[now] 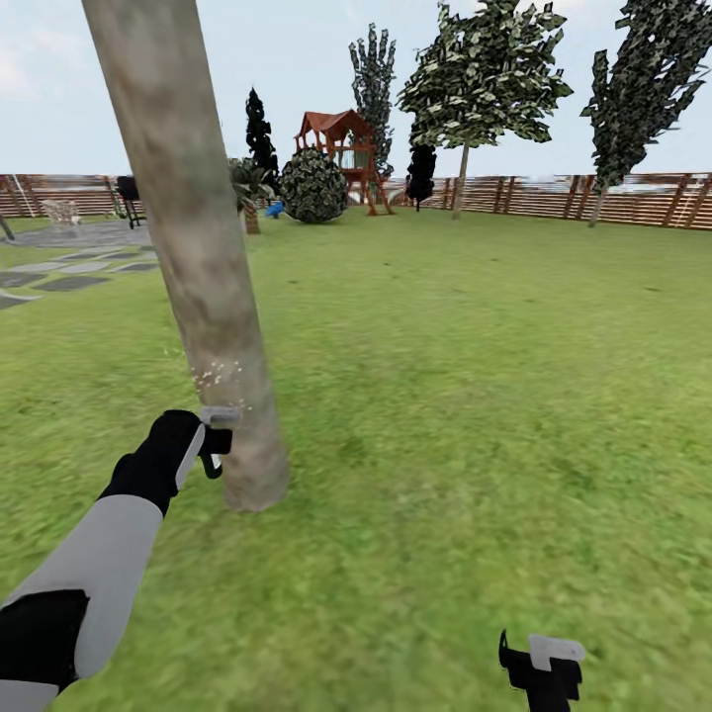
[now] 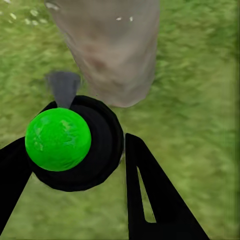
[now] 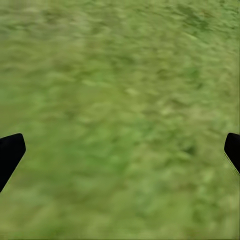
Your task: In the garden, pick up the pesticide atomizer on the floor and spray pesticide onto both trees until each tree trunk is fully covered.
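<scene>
The left end effector pinches the pesticide atomizer just beside the tree trunk; best sweep the nozzle slowly upward. The right end effector hangs spread over grass.

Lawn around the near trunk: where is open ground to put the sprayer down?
Open grass spreads from the tree trunk toward the fence, including under the right gripper. It is crowded at the trunk's foot, where the left gripper holds the pesticide atomizer.

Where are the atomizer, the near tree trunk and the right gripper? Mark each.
pesticide atomizer [image 2: 75,142]: left wrist view, black round body.
tree trunk [image 1: 203,257]: head view, mid-column.
right gripper [image 1: 539,665]: head view, between its fingertips.
</scene>
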